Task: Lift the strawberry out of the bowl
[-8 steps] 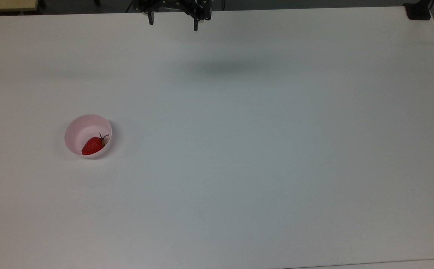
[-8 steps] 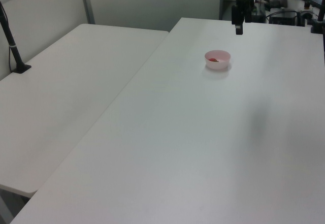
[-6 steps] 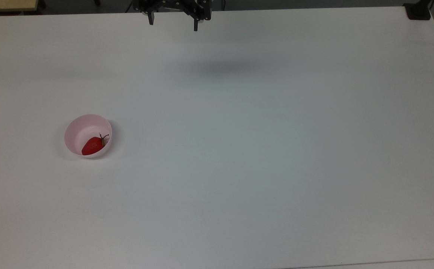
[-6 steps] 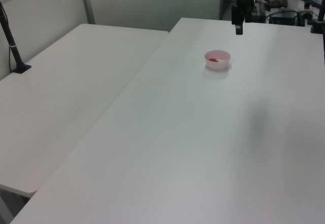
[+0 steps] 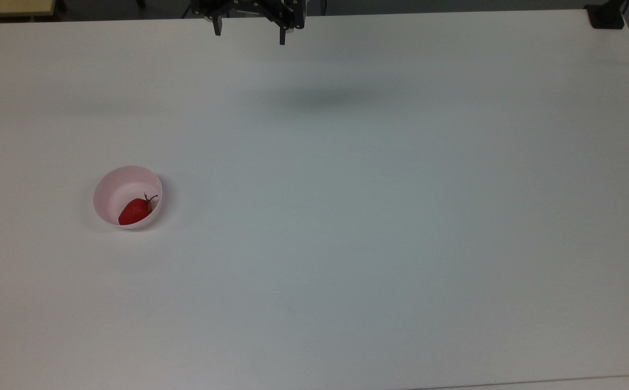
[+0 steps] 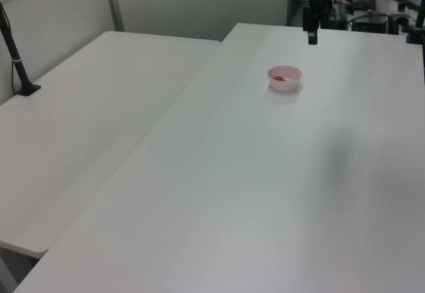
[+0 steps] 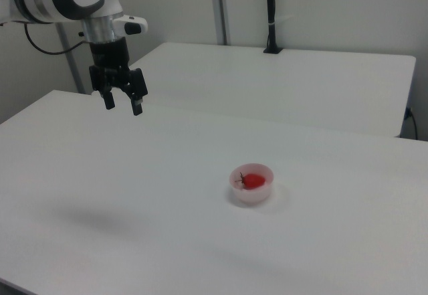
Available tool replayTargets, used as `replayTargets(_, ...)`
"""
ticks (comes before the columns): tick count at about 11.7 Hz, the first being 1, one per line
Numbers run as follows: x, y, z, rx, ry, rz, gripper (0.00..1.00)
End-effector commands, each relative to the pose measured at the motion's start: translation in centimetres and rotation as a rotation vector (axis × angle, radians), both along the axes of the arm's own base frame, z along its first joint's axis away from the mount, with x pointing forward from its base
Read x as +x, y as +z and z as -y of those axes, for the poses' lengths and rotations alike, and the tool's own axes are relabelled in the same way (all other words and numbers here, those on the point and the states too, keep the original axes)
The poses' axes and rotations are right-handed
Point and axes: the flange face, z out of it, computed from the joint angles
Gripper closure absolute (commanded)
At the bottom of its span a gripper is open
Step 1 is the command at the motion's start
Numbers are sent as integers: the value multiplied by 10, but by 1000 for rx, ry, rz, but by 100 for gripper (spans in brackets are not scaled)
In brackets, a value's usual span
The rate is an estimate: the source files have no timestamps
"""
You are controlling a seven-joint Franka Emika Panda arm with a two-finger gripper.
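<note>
At the twelve o'clock edge of the top view, my pincer (image 5: 249, 31) hangs high above the desk (image 5: 379, 216) with its jaws spread apart and nothing between them. The strawberry (image 5: 134, 211) lies in the bowl (image 5: 109, 189), toward the bowl's five o'clock side, stem toward two o'clock; the bowl stands well apart from me, at about eight o'clock in the top view. Nothing is done yet, in my judgement: approach, descent, closing and lifting all remain.
</note>
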Motion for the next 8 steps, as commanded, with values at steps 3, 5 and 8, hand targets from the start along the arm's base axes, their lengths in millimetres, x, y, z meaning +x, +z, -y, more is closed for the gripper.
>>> replayTargets(3,9,-15,16,3,71,-14,0)
replayTargets(5,23,-36,30,7,62,-17,0)
replayTargets(8,46,-60,73,5,29,7,0)
